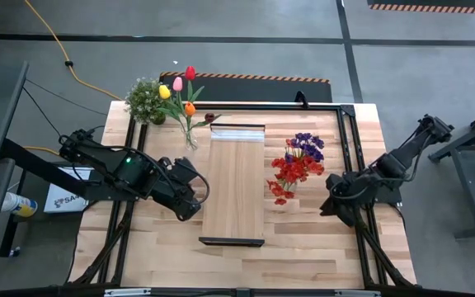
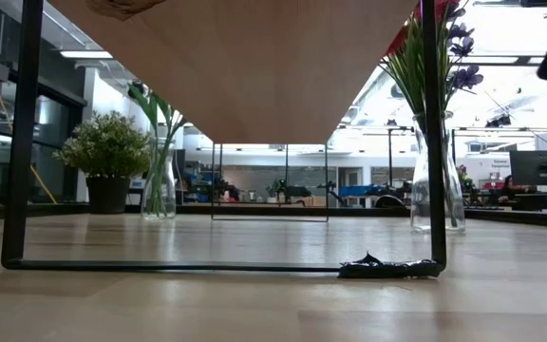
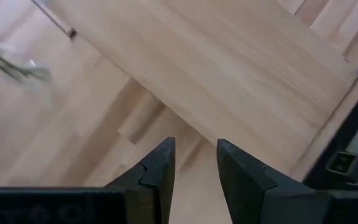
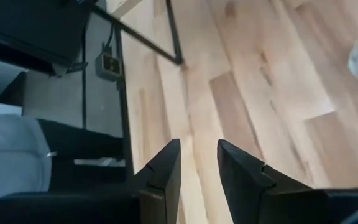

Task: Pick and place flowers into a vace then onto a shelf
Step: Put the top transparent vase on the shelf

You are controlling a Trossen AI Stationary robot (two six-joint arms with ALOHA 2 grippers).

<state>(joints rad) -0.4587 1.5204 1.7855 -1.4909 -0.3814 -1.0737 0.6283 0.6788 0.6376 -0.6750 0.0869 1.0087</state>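
Yellow, pink, red and orange tulips [image 1: 180, 89] stand in a clear glass vase [image 2: 158, 185] on the table, by the shelf's far left corner. Red sprays and a purple cluster [image 1: 297, 163] fill a second glass vase [image 2: 435, 180], which stands to the right of the shelf. The shelf [image 1: 236, 181] is a long light-wood board raised on a black frame [image 2: 24, 142]. My left gripper [image 1: 190, 202] hovers just left of the shelf, open by a narrow gap [image 3: 196, 165]. My right gripper [image 1: 330, 202] hovers right of the red flowers, also narrowly open [image 4: 199, 163].
A bushy green potted plant [image 1: 145, 101] sits at the table's far left corner, beside the tulips. Black frame rails [image 1: 349, 165] run along the table's sides and far edge. A dark scrap [image 2: 387, 268] lies at the foot of the shelf frame's leg. Bare planks [image 1: 303, 247] lie near the front edge.
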